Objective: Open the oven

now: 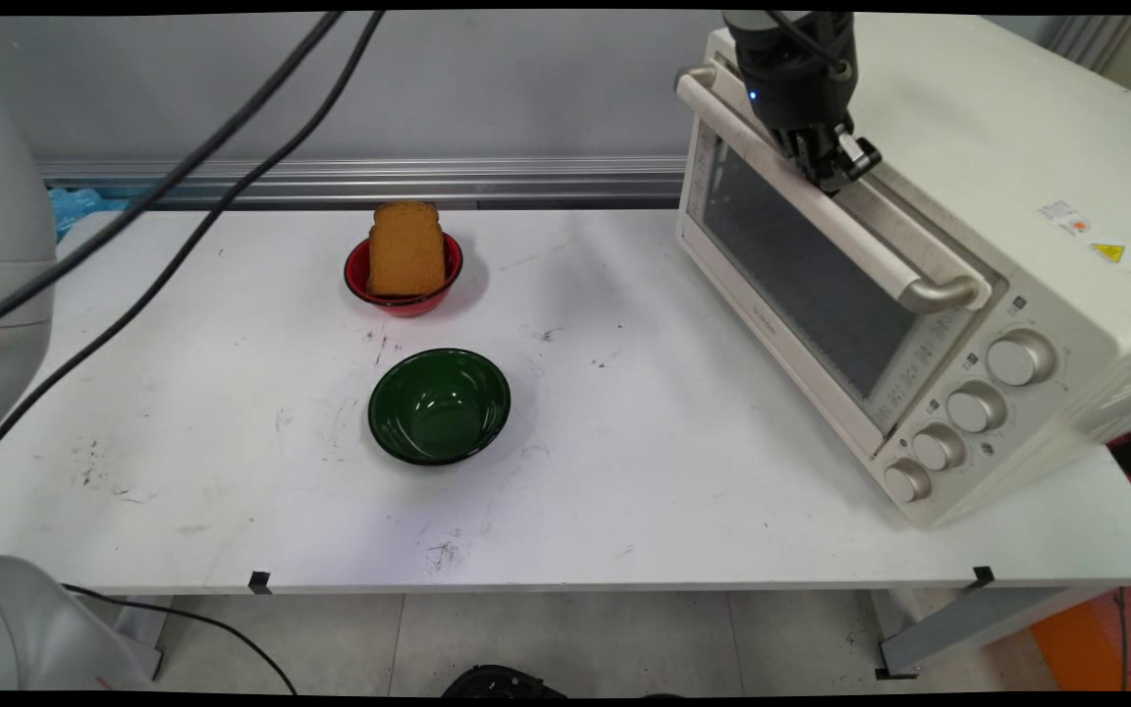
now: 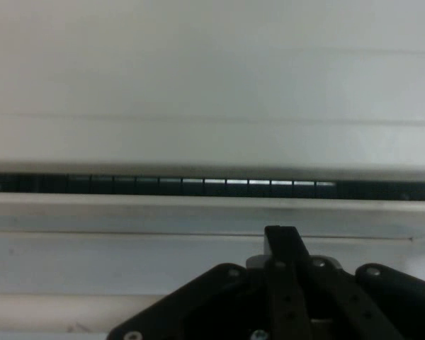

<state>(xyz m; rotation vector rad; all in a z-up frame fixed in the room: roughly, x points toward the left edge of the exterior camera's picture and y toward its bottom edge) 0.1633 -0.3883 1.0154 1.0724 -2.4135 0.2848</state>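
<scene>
I have the black two-finger gripper (image 1: 835, 167) down from the top edge of the main view, reaching down behind the long cream bar handle (image 1: 826, 211) of the cream-coloured toaster oven (image 1: 968, 245) at the table's right end. In the hand view the gripper (image 2: 282, 237) shows its fingers (image 2: 282, 248) drawn together into one narrow black tip between the pale handle (image 2: 198, 209) and the door; I read the claw as shut, not gripping the handle. Above it runs a dark slit with the oven's pale top (image 2: 212, 78) beyond. The oven door, with its dark glass window (image 1: 801, 275), is up and closed. Four round silver knobs (image 1: 968, 407) run down the oven's front right.

Out on the white table (image 1: 673, 471), well apart from the oven: a small red bowl (image 1: 403, 285) with a brown slice of toast (image 1: 406, 250) standing upright in it, and nearer to me a dark green glossy bowl (image 1: 440, 405). Black cables (image 1: 212, 187) cross the upper left.
</scene>
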